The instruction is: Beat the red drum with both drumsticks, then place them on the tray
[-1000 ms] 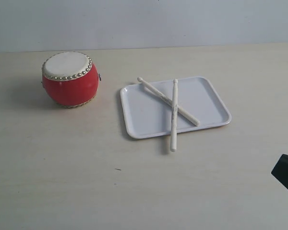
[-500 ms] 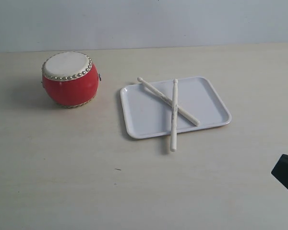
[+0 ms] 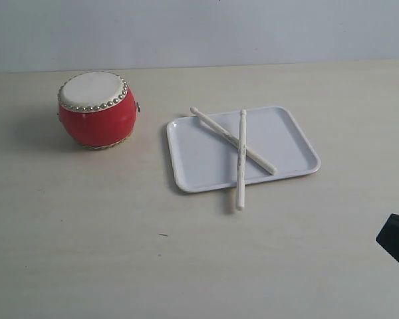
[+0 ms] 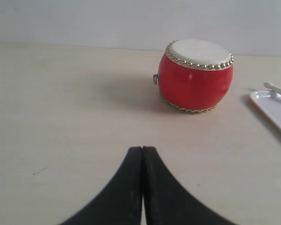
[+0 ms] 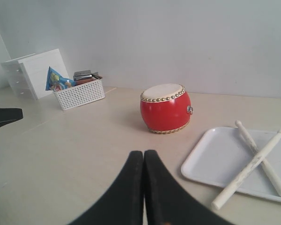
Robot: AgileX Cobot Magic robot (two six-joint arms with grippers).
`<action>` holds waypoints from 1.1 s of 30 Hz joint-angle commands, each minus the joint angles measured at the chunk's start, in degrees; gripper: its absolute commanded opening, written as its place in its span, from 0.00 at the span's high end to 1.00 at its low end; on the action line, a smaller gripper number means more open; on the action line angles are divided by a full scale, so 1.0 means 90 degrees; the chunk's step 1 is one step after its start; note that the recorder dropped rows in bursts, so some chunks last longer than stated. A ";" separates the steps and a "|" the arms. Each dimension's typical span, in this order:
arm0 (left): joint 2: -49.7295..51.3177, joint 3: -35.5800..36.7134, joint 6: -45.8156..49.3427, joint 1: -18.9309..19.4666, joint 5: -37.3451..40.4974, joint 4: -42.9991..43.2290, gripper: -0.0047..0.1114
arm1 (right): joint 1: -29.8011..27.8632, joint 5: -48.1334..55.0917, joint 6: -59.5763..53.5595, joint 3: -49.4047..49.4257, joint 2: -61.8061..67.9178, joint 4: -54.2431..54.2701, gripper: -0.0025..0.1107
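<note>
Left claw (image 4: 142, 150) and right claw (image 5: 144, 153) hover over the table (image 3: 186, 266), each pressed together.

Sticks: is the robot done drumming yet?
Both sticks lie crossed on the tray, one poking over its edge, so that part looks done. Nothing is in hand: left end effector and right end effector are shut, empty. Whether the drum got beaten, the pictures cannot tell; if not, everything is left.

Closed fingers (image 4: 131, 178) facing red drum (image 4: 195, 77)
</note>
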 commanded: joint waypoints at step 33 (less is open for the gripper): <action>-0.0027 0.0020 0.0023 0.0033 -0.0074 -0.0047 0.96 | 0.0004 -0.0200 -0.0041 0.0027 -0.0047 -0.0005 0.98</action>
